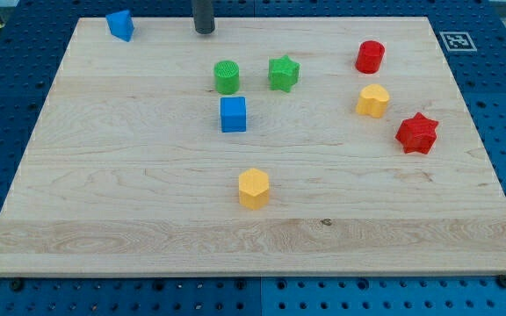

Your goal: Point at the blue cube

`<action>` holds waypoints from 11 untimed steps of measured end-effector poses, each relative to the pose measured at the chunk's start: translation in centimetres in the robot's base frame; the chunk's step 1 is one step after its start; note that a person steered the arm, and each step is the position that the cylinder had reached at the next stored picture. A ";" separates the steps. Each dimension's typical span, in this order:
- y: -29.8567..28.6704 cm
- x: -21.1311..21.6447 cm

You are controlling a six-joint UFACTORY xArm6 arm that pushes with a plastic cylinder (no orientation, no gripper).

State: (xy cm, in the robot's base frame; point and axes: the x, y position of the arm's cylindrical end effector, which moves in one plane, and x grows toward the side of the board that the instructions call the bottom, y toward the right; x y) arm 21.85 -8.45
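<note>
- Blue cube: mid-board, just below green cylinder; green star near, up-right.
- My tip: bare rod, grasps nothing, at top edge, well apart from cube.
- Best approach, I judge: come down the view's left of cylinder, stop short w/o nudging the cube.

Blue cube: solid blue, flat on the wooden board, faces slightly turned against the board's edges, upright and not tilted. It sits well apart from my tip, toward the view's bottom and a little to the view's right. No contact between us.
</note>
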 end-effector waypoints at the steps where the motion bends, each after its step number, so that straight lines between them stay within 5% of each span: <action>1: 0.7 1.0; 3: 3.9 6.4; 5: 3.8 7.3; 8: -3.5 15.9; 9: -2.0 19.3; 11: 11.2 21.7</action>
